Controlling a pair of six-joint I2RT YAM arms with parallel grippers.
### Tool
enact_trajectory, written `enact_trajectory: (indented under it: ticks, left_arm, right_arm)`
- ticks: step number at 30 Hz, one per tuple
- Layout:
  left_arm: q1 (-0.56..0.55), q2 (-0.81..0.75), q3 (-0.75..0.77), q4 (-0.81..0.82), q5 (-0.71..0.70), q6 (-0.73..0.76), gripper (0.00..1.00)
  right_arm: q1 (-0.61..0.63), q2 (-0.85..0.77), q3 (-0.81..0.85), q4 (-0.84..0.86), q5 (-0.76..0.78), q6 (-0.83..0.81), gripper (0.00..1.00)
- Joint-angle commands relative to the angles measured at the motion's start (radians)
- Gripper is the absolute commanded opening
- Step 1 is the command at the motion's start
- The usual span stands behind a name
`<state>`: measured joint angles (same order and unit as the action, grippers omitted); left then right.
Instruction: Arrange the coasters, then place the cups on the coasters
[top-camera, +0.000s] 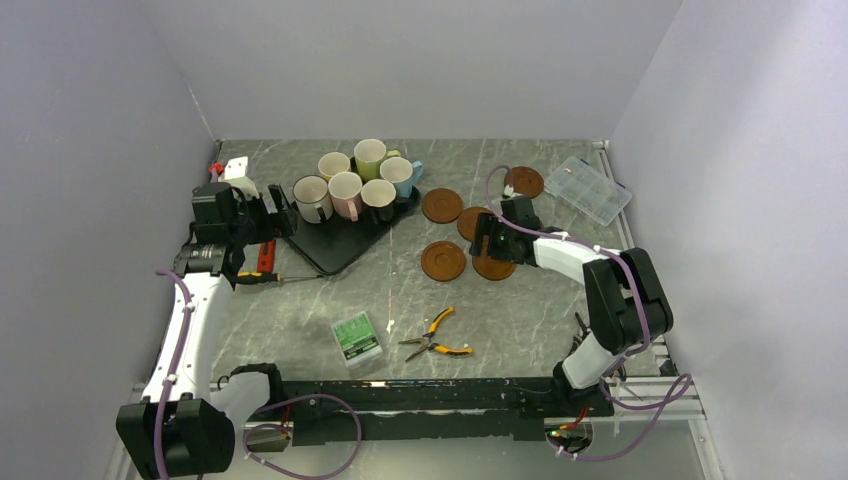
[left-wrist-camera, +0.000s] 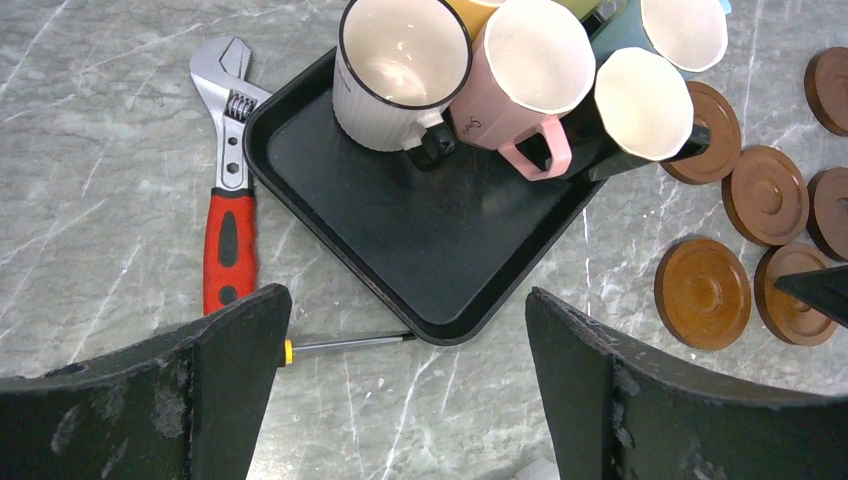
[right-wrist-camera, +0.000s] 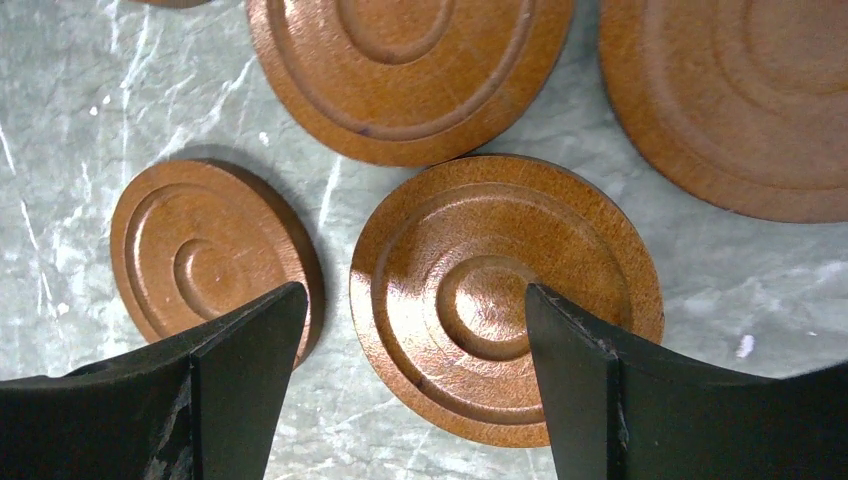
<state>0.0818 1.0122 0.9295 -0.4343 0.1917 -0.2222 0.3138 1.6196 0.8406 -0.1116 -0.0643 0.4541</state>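
Several handled cups (top-camera: 350, 185) stand bunched at the back of a black tray (left-wrist-camera: 430, 240); the white one (left-wrist-camera: 400, 65), the pink one (left-wrist-camera: 525, 75) and the black one (left-wrist-camera: 640, 105) are nearest. Several reddish-brown coasters (top-camera: 442, 205) lie loose on the table right of the tray. My left gripper (left-wrist-camera: 408, 300) hangs open and holds nothing, above the tray's left corner. My right gripper (right-wrist-camera: 415, 295) is open, low over the coasters. One coaster (right-wrist-camera: 505, 295) lies partly between its fingers, and another coaster (right-wrist-camera: 210, 255) sits beside its left finger (right-wrist-camera: 240, 360).
A red-handled wrench (left-wrist-camera: 228, 180) and a screwdriver (left-wrist-camera: 345, 343) lie left of the tray. Yellow-handled pliers (top-camera: 435, 335) and a small green box (top-camera: 357, 337) rest near the table's front. A clear plastic organiser (top-camera: 594, 188) sits at the back right. Walls close in three sides.
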Motion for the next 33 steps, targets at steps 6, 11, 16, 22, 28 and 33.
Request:
enact_trajectory:
  ticks: [6, 11, 16, 22, 28, 33]
  left_arm:
    - [0.001, 0.003, 0.013, 0.017, 0.031, 0.003, 0.94]
    - [0.001, 0.003, 0.013, 0.017, 0.032, 0.003, 0.94]
    - [0.001, 0.004, 0.012, 0.019, 0.034, 0.003, 0.94]
    - [0.001, 0.005, 0.014, 0.017, 0.032, 0.003, 0.94]
    - [0.002, 0.008, 0.014, 0.017, 0.031, 0.004, 0.94]
    - [0.001, 0.01, 0.014, 0.017, 0.03, 0.004, 0.94]
  right_arm:
    - [-0.053, 0.0, 0.007, 0.009, 0.092, 0.003, 0.85]
    - [-0.07, 0.018, 0.008, 0.03, 0.096, 0.008, 0.85]
    - [-0.087, 0.034, 0.014, 0.051, 0.099, 0.009, 0.85]
    - [-0.109, 0.055, 0.027, 0.063, 0.108, 0.005, 0.85]
    - [-0.125, 0.071, 0.039, 0.075, 0.1, -0.001, 0.85]
    - [-0.128, 0.086, 0.051, 0.08, 0.09, -0.004, 0.84]
